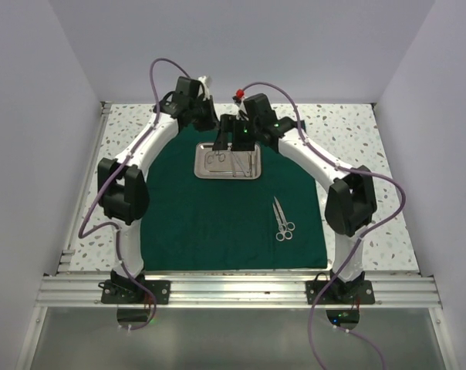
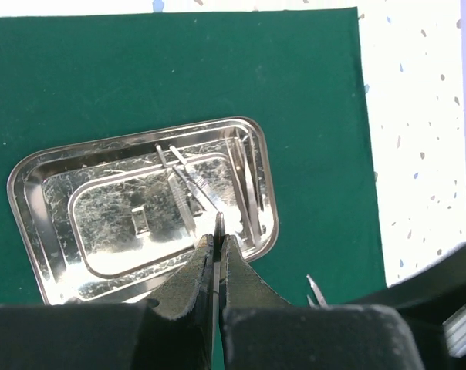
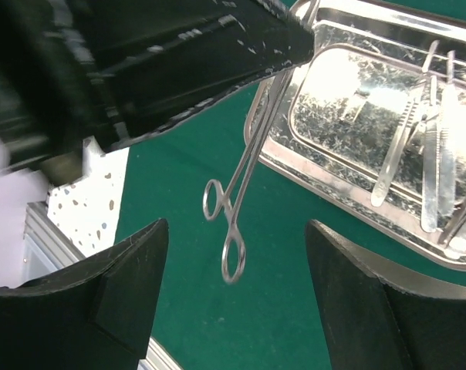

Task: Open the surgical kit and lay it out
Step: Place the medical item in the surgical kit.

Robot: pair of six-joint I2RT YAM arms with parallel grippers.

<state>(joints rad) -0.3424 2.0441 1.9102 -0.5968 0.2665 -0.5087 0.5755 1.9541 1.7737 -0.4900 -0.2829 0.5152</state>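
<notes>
The dark green cloth [image 1: 217, 223] lies spread flat on the table. The steel tray [image 1: 200, 162] sits on its far part and holds several slim instruments [image 3: 430, 154]. My left gripper [image 2: 217, 231] is shut on ring-handled forceps [image 3: 244, 177]. They hang by their tips above the cloth, beside the tray's edge [image 3: 295, 166]. In the top view the left gripper [image 1: 220, 142] is over the tray's far left side. My right gripper [image 3: 237, 225] is open and empty, hovering near the hanging forceps. Scissors [image 1: 282, 220] lie on the cloth near the right.
The speckled table [image 1: 356, 131] shows around the cloth. White walls enclose the left, right and back sides. An aluminium rail [image 1: 233, 289] runs along the near edge. Both arms arch over the cloth's side edges, and the scissor tips [image 2: 314, 289] show in the left wrist view.
</notes>
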